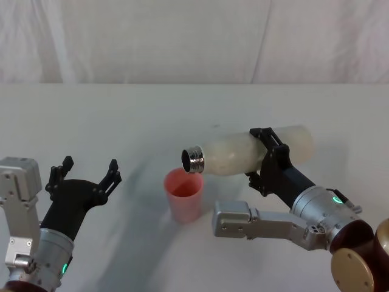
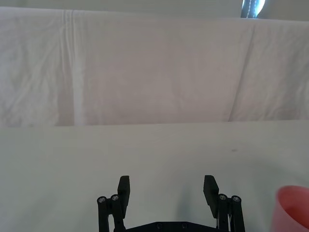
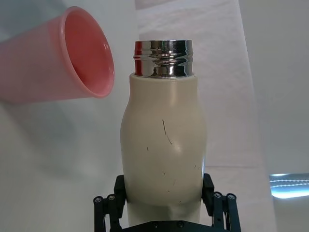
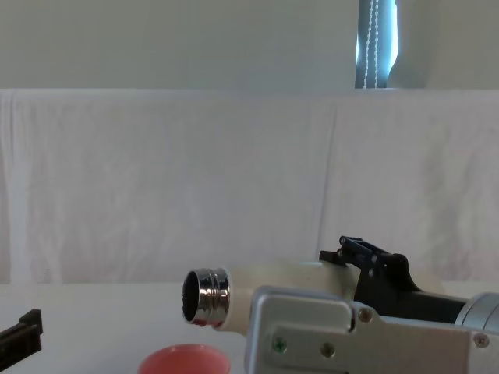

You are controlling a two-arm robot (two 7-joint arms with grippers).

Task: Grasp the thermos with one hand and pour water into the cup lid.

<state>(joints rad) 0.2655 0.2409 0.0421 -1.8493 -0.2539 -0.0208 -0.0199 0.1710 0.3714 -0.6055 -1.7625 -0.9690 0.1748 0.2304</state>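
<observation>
My right gripper (image 1: 265, 156) is shut on the cream-white thermos (image 1: 243, 150), holding it tipped on its side above the table. Its shiny steel neck (image 1: 194, 160) points left and hangs just over the rim of the pink cup lid (image 1: 184, 193), which stands upright on the table. In the right wrist view the thermos (image 3: 164, 154) fills the middle between the black fingers (image 3: 108, 205), and the cup lid (image 3: 63, 63) sits just beside the neck. From the chest view the neck (image 4: 204, 296) is above the cup lid (image 4: 185, 362). My left gripper (image 1: 86, 170) stands open left of the cup lid, holding nothing.
The table (image 1: 121, 115) has a bare white top, and a white draped backdrop (image 1: 182, 36) closes the far side. Open table surface lies beyond the thermos and between my left gripper and the cup lid.
</observation>
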